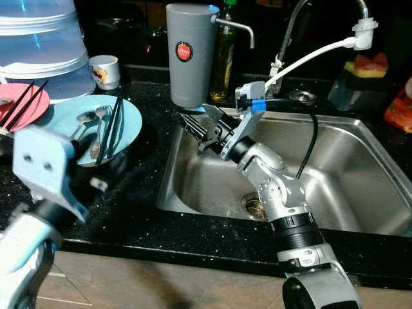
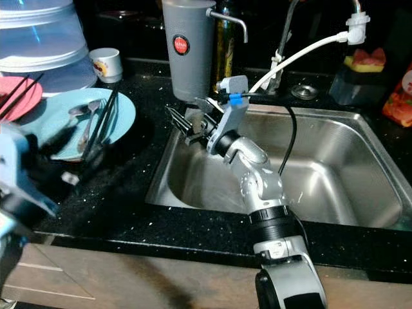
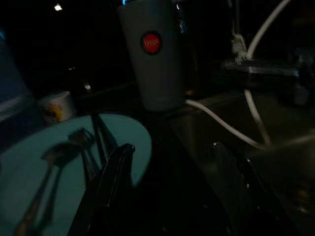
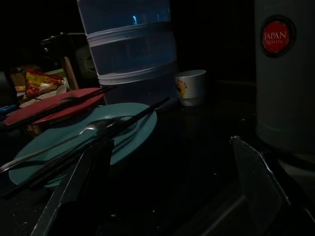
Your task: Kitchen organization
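A steel sink point(image 1: 360, 174) is set into a black counter point(image 1: 148, 161). The right gripper point(image 1: 196, 132) is held over the sink's far left corner, pointing left toward the counter; its two fingers are seen spread apart with nothing between them. The left gripper point(image 3: 172, 196) is held low over the near left of the counter, its fingers likewise parted and empty, aimed at the blue plate point(image 1: 132, 119).

The blue plate is placed on the counter left of the sink, and a spoon, a fork and dark chopsticks point(image 1: 114, 125) are laid on it. A red plate point(image 1: 26, 106), also carrying chopsticks, is set just left of it, partly over its edge. Behind them a clear stacked container point(image 1: 42, 45) and a small white cup point(image 1: 106, 69) are found. A grey jug point(image 1: 190, 55) with a red label is stood at the sink's far left corner, just beyond the right gripper. A tap point(image 1: 357, 26) with a white hose point(image 1: 309, 59) is seen above the sink's far side.
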Tool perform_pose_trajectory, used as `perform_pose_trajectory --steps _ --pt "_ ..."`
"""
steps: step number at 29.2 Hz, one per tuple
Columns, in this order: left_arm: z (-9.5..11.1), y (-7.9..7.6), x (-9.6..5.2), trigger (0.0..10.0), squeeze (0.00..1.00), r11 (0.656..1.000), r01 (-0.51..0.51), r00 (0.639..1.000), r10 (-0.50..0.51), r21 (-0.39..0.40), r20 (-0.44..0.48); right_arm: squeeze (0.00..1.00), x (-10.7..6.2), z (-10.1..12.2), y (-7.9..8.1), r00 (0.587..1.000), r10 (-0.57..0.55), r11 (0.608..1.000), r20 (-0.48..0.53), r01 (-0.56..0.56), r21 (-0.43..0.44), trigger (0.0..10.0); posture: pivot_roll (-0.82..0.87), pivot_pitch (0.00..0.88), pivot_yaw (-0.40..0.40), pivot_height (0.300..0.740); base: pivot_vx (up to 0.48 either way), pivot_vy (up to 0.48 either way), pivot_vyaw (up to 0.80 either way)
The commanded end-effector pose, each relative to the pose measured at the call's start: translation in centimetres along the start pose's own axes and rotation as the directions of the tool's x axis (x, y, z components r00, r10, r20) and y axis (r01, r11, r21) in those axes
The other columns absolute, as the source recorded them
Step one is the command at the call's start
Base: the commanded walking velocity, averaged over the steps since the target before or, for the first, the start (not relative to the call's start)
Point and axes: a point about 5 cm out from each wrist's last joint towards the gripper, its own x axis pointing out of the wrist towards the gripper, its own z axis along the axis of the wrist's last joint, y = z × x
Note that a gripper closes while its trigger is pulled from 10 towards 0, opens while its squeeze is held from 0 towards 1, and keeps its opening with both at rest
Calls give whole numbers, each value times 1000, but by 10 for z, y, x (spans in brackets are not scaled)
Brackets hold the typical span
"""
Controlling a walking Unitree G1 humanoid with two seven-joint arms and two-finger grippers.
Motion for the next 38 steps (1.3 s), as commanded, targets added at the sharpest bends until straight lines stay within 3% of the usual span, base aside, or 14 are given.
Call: perform_pose_trajectory --steps 1,4,9,18,24,25,26,30,31,33,34,38 --pt "-3 -3 -4 10000 0 1000 6 1000 -6 5 -16 0 0 -3 -1 1000 6 1000 -16 -6 -2 10000 111 75 -16 740 0 0 0" --pt "-44 9 -21 10000 0 989 -118 971 134 92 -198 0 0 -4 -1 1000 17 1000 -20 -17 -7 10000 109 77 -13 740 0 0 0" --pt "-62 12 -30 10000 0 981 -162 948 186 109 -259 0 -1 -5 -1 1000 22 1000 -21 -23 -11 10000 110 77 -13 740 0 0 0" --pt "-78 2 -44 10000 0 983 -169 946 182 74 -268 0 -1 -6 3 998 52 999 -17 -52 -7 10000 105 80 -9 740 0 0 0" --pt "-83 7 -52 10000 0 970 -219 934 240 105 -265 0 2 -8 25 976 219 975 -13 -218 38 10000 106 82 -8 740 0 0 0" --pt "-84 9 -53 10000 0 966 -232 928 255 115 -271 1000 3 -9 31 966 259 965 -24 -258 41 10000 106 82 -8 740 0 0 0" --pt "-86 13 -54 10000 0 958 -257 918 282 126 -277 1000 5 -14 44 938 341 940 -64 -340 34 10000 104 80 -1 740 0 0 0" --pt "-89 16 -54 10000 0 953 -267 914 297 141 -277 1000 13 -22 59 915 383 921 -127 -389 -19 10000 101 78 1 740 0 0 0" --pt "-91 18 -53 10000 0 949 -277 908 310 150 -281 820 18 -24 63 914 382 920 -136 -390 -34 10000 94 79 8 740 0 0 0" --pt "-92 20 -53 10000 0 946 -285 904 319 156 -284 820 20 -25 65 914 381 920 -141 -390 -43 10000 94 79 8 740 0 0 0" --pt "-95 24 -53 10000 0 934 -309 889 350 177 -296 0 29 -28 71 917 367 923 -157 -380 -61 10000 93 82 10 740 0 0 0" --pt "-97 27 -53 10000 0 927 -322 879 368 192 -302 0 37 -31 76 920 355 926 -169 -370 -69 10000 93 83 10 740 0 0 0"
